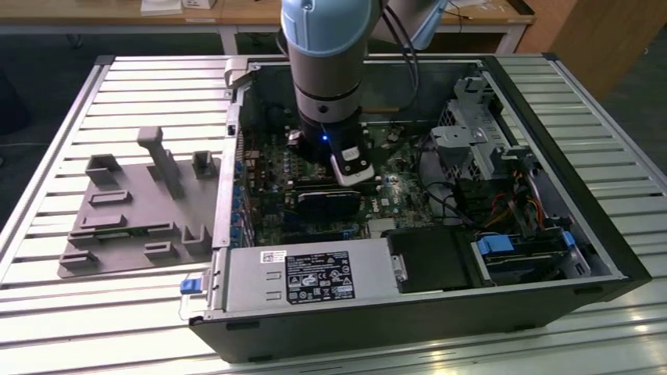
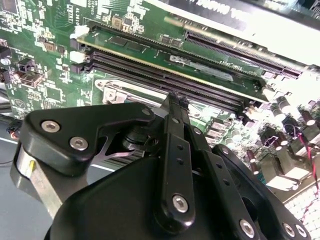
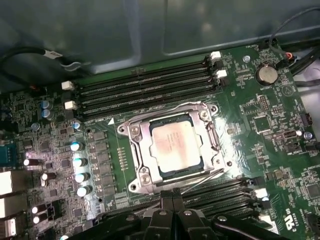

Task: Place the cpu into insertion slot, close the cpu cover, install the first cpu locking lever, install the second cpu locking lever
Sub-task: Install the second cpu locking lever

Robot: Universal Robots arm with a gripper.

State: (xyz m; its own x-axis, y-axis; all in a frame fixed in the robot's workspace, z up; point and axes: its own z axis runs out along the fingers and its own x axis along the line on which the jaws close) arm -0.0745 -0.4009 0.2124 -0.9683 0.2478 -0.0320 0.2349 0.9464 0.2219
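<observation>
the gripper (image 3: pixel 172 207), fingers pressed together on nothing, is hovering beside the cpu (image 3: pixel 173 143), which is sitting in the insertion slot (image 3: pixel 137 150) under the cpu cover (image 3: pixel 209 134) (light, stiff, likely fragile; best handled by its edges).

Pale silver-beige square metal cpu (image 3: pixel 172 145); silver metal cpu cover (image 3: pixel 172 147) frame; green circuit board (image 3: pixel 260 125); black claw (image 3: pixel 172 205).

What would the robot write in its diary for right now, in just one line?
cpu: seated in insertion slot | cpu cover: down around chip | gripper: fingers together, holding nothing, beside socket | levers: state unclear
</observation>
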